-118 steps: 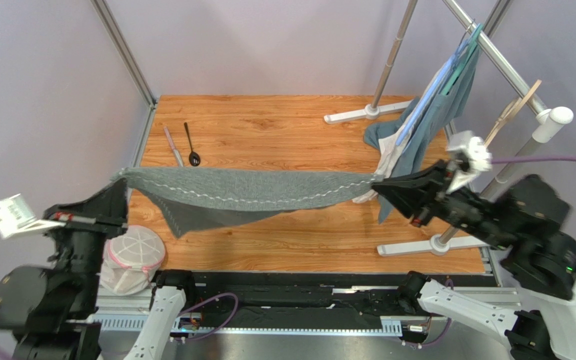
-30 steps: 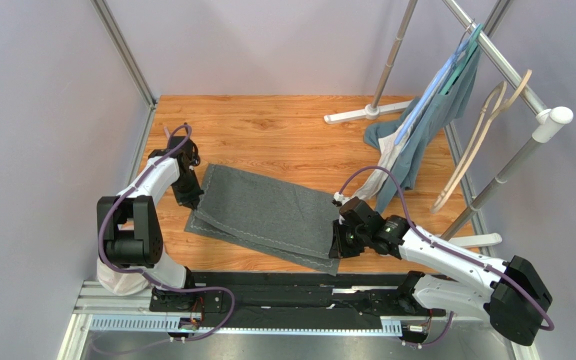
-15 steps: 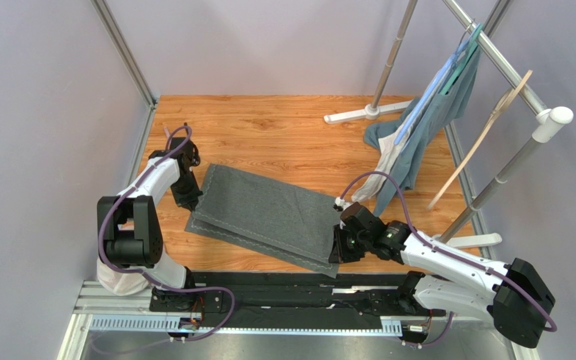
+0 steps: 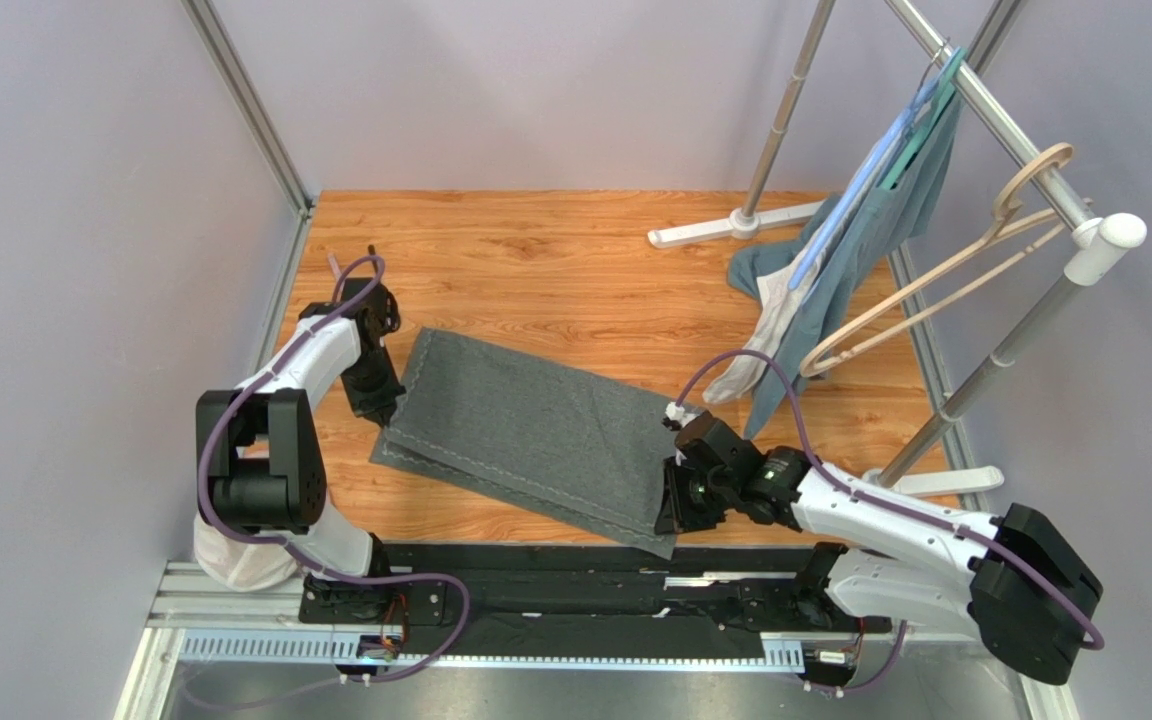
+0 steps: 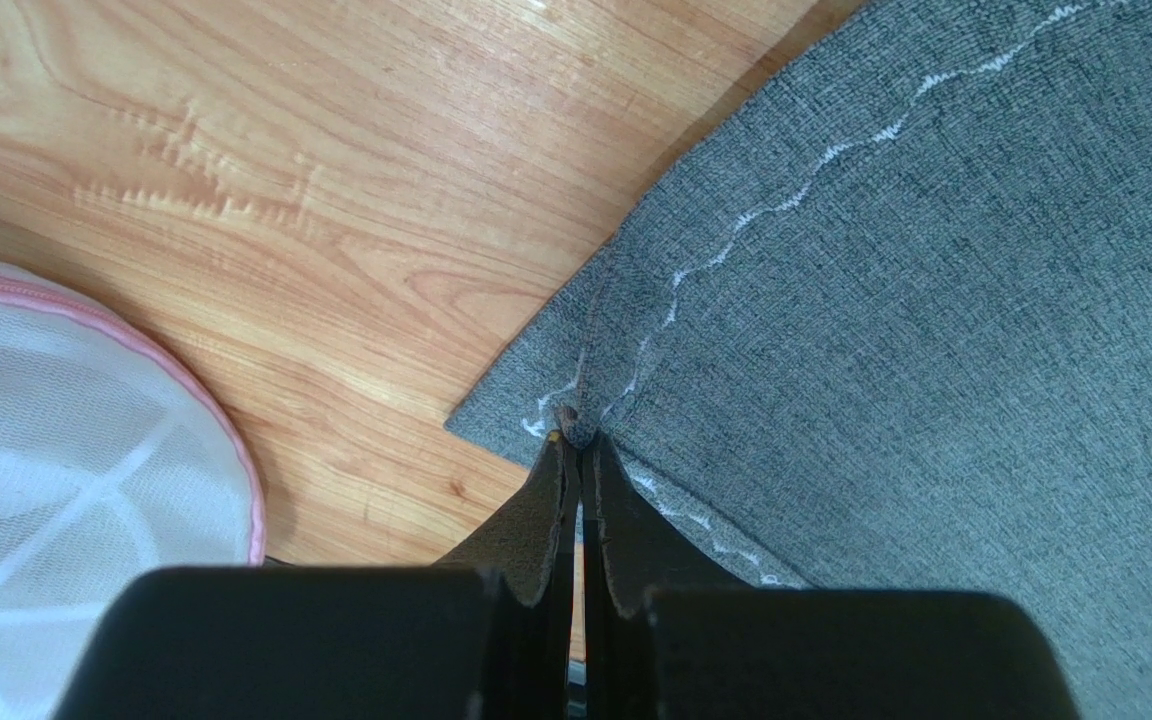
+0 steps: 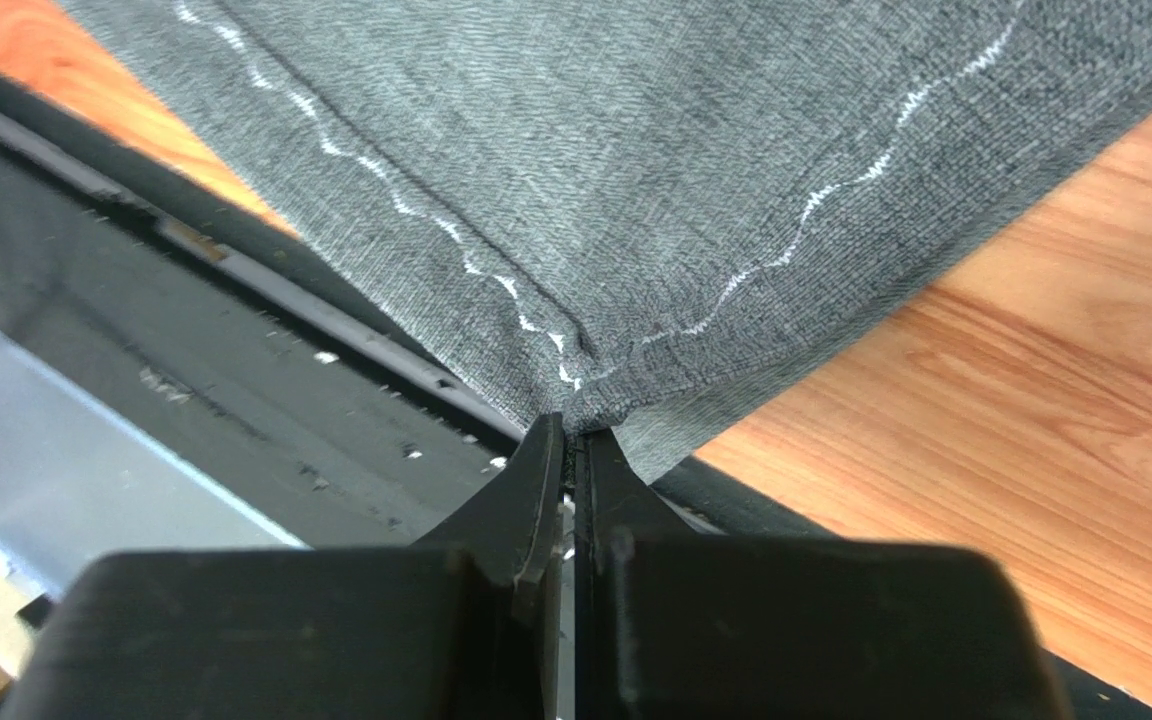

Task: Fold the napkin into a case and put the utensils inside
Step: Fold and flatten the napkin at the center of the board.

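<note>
Partway through the first fold, by the look of it. Doubled on the desk [image 4: 567, 255], the napkin [image 4: 537, 432], lying aslant from far left to near right. Upper layer set a little back from the lower, with two stitched edges showing along the near side. Near right corner hanging just over the desk's front edge, above the black rail [image 6: 237, 375].

To do this step well:
- Lower both ends together and flat.
- Line up the pale stitching of the two layers before letting go.
- Draw the whole cloth back from the front edge.
- Release without flicking the corners, then press the crease.
- Probably worth leaving one long side open for the utensils.

At the far left end, the left gripper [image 5: 579, 438], jaws closed to a sliver on the doubled corner, at the meeting of two stitch lines. Arm reaching forward along the left side, elbow raised, wrist tipped down onto the cloth, white mesh basket [image 5: 71, 450] near its base.

At the near right corner, the right gripper [image 6: 573, 426], jaws likewise pinched on the cloth. Arm stretched low and leftward across the front, wrist close to desk level.

No sure sight of the utensils; possibly hidden behind the left arm.
</note>
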You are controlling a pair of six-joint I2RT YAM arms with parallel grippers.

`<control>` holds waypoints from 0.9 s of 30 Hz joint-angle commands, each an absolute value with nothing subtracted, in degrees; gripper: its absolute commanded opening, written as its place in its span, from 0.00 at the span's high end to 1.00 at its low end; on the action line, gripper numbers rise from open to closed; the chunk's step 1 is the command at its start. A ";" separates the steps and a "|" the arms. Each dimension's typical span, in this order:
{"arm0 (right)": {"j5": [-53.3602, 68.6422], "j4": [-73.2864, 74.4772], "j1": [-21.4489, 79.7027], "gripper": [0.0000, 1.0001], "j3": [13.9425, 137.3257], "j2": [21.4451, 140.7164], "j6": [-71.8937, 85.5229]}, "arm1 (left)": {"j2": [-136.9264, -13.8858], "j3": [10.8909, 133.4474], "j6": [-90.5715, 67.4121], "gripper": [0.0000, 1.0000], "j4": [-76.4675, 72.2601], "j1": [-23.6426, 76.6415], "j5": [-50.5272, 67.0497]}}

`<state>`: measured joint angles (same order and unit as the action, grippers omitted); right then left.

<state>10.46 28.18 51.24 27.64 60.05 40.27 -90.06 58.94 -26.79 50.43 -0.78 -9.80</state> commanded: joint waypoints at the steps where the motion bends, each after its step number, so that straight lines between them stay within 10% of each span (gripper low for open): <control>1: 6.34 26.63 50.81 1.00 28.39 63.97 39.64 | -90.44 59.06 -27.86 1.00 50.01 -0.97 -9.32; 13: -1.65 24.26 42.64 1.00 37.00 79.98 32.70 | -94.92 61.95 -30.15 1.00 47.90 -0.97 -3.00; 27: -0.98 38.76 42.98 1.00 44.65 67.86 26.10 | -91.24 62.32 -28.92 1.00 50.45 -1.05 -7.12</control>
<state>-1.06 34.85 42.70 42.30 71.70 28.16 -95.18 63.22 -29.12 49.91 -0.80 -5.93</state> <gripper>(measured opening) 0.015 0.009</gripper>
